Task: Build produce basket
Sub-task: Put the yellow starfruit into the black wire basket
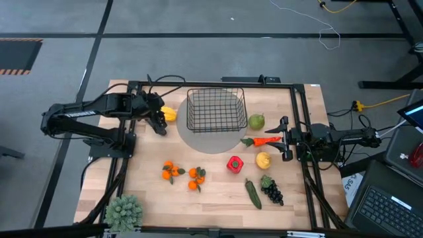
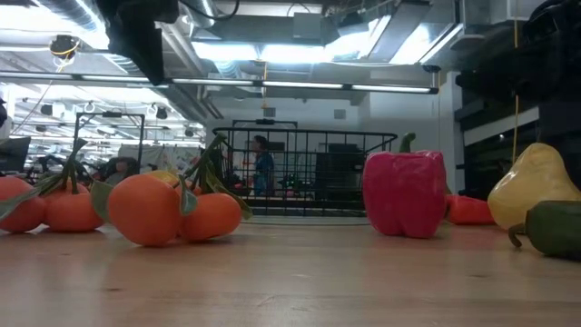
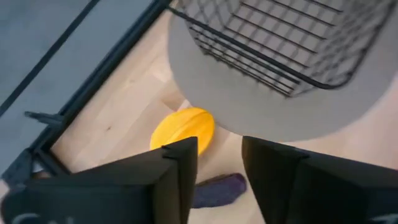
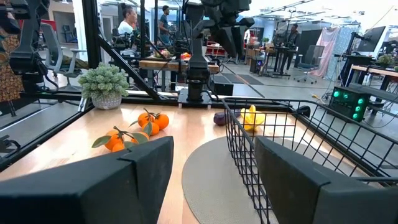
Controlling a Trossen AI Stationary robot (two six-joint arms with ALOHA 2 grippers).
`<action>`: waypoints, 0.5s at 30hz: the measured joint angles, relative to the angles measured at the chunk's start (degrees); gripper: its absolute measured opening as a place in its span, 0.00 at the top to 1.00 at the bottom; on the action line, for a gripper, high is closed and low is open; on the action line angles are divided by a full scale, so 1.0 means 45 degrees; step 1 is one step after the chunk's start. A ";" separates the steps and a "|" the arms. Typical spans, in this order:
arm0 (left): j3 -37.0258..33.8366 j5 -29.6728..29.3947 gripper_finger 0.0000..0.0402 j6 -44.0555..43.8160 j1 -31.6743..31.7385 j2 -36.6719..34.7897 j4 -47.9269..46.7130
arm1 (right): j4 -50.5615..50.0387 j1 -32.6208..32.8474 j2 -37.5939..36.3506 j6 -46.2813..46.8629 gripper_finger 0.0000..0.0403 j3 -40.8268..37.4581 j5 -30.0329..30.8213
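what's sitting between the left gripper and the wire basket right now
The yellow starfruit lies between the left gripper and the basket, clearest in the high view.

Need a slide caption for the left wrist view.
Left gripper, open, hovers above yellow starfruit and purple eggplant beside empty black wire-mesh basket.

A robotics lab or workshop is indicated: a pale wooden table (image 1: 211, 192) framed by black metal rails, beyond it other workbenches, office chairs, exposed ceiling ducts, strip lights and standing people (image 4: 129, 18).
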 joint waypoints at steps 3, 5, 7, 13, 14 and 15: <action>0.0000 -0.0375 0.65 -0.0004 0.0260 0.0000 -0.0001 | 0.0000 -0.0003 0.0000 0.0000 0.44 0.0004 0.0004; 0.0000 -0.0467 0.64 0.0000 0.0422 0.0019 -0.0001 | 0.0000 -0.0003 0.0000 0.0000 0.44 -0.0001 -0.0001; -0.0001 -0.0474 0.63 0.0000 0.0574 0.0138 0.0000 | 0.0000 -0.0003 0.0000 0.0000 0.44 -0.0001 -0.0001; -0.0015 -0.0482 0.63 0.0005 0.0914 0.0529 0.0028 | 0.0000 -0.0003 -0.0002 0.0000 0.44 -0.0001 0.0003; -0.0015 -0.0481 0.63 0.0010 0.0946 0.0667 0.0082 | 0.0000 -0.0003 0.0000 0.0000 0.44 0.0003 0.0003; -0.0015 -0.0479 0.63 0.0007 0.0976 0.0814 0.0092 | 0.0000 -0.0003 0.0000 0.0000 0.44 0.0003 -0.0001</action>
